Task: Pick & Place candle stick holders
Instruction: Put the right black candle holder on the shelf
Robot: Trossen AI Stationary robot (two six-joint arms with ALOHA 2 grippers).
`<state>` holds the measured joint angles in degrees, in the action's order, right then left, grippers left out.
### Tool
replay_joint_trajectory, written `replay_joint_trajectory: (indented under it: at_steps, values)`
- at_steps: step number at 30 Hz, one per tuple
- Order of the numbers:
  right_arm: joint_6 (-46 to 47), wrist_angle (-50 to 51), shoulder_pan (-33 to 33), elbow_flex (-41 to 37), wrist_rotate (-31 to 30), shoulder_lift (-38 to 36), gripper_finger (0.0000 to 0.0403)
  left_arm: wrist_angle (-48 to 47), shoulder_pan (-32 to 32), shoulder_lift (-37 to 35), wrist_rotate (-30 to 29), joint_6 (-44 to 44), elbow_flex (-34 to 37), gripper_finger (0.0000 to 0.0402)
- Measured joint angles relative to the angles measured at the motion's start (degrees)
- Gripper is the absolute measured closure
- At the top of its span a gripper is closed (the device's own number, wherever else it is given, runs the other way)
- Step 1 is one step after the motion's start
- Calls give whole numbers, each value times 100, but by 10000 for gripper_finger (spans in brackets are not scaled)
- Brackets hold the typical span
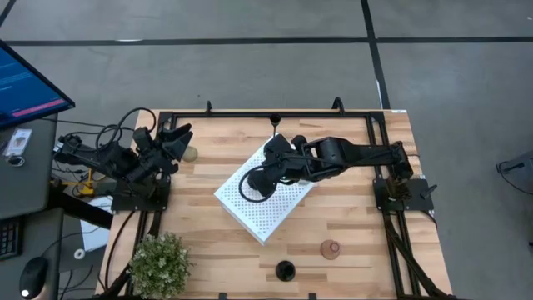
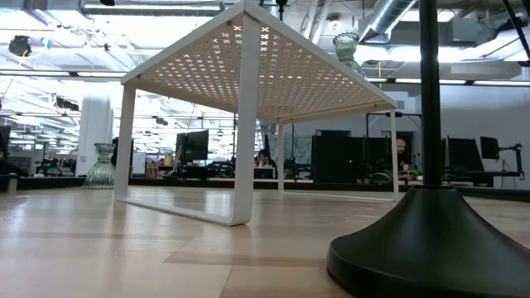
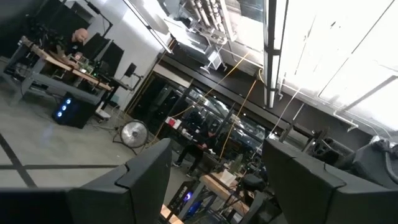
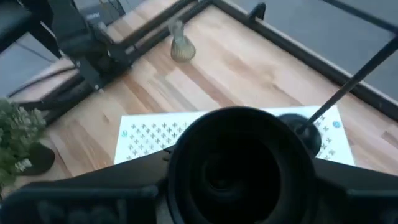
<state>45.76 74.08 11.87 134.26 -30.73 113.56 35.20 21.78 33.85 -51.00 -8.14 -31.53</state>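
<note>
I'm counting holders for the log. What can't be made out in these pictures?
- High view: the right gripper and its arm cover part of the white board; anything beneath is hidden.
- Right wrist view: the held black holder fills the middle, hiding board behind it.
- Low view: the near black holder has its stem top cut by the edge.

Your right gripper (image 1: 260, 177) is sitting over the white perforated board (image 1: 275, 210), gripping a black holder's stem just under its cup. Just beyond it a thin black stem (image 1: 274, 123) is standing. L gripper (image 1: 176, 142) is waiting w/ jaws apart beside a pale green holder (image 1: 191, 153).
</note>
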Motion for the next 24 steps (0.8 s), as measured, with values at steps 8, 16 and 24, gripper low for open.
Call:
replay_joint_trajectory:
  at_steps: [8, 16, 24]
  values:
    - [-128, -258, 14, 2, 127, 302, 309, 2, 2, -5, 0, -284, 0, 149]
    - [-321, -193, -224, 7, 70, 302, 309, 2, 0, -5, 0, -280, 0, 149]
    - [-544, -253, -485, 7, 69, 302, 309, 2, 0, -5, 85, -284, 0, 149]
